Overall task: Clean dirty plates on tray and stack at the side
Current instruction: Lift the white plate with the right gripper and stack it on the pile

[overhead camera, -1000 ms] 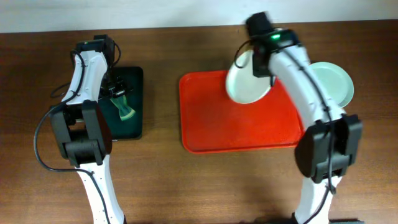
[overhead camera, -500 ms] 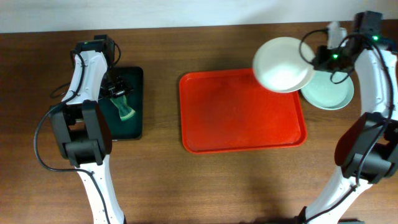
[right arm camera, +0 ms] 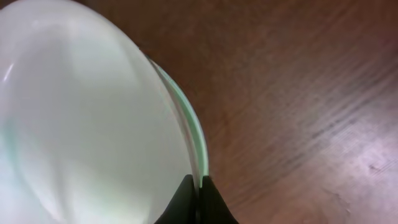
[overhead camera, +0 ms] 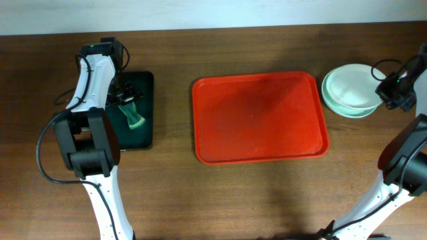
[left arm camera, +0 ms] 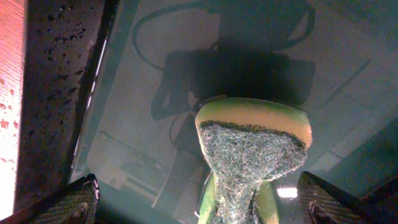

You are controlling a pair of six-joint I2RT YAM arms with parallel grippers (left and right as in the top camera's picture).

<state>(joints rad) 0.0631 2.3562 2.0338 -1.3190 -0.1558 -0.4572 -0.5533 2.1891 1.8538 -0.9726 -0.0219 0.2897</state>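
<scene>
Right pincer [right arm camera: 198, 198]: at the far right edge of the table; fingers drawn almost together, nipping the rim of the round shallow white plate [overhead camera: 351, 85]
Left pincer [left arm camera: 200, 200]: above the black tray; fingers spread wide and gripping nothing; the sponge stands between them and touches neither
Brown wooden table [overhead camera: 200, 193]: bears everything listed below
Large red rectangular plastic tray [overhead camera: 260, 120]: rounded corners, raised rim; lies flat at the middle of the table, long side running left to right
Small black rectangular tray [overhead camera: 143, 137]: left of the red tray, well apart from it; its glossy floor mirrors the arm above; water drops speckle one rim in the left wrist view
Round shallow mint green plate [overhead camera: 331, 100]: on the bare table just beside the red tray's upper right corner in the overhead view, off the tray; only a crescent of its rim shows
White plate: on top of the mint green plate, covering most of it; whether it lies fully flat cannot be told
Green and yellow sponge [left arm camera: 252, 149]: on the black tray, rough dark green scouring face towards the left wrist camera, a yellow foam band along its upper edge
</scene>
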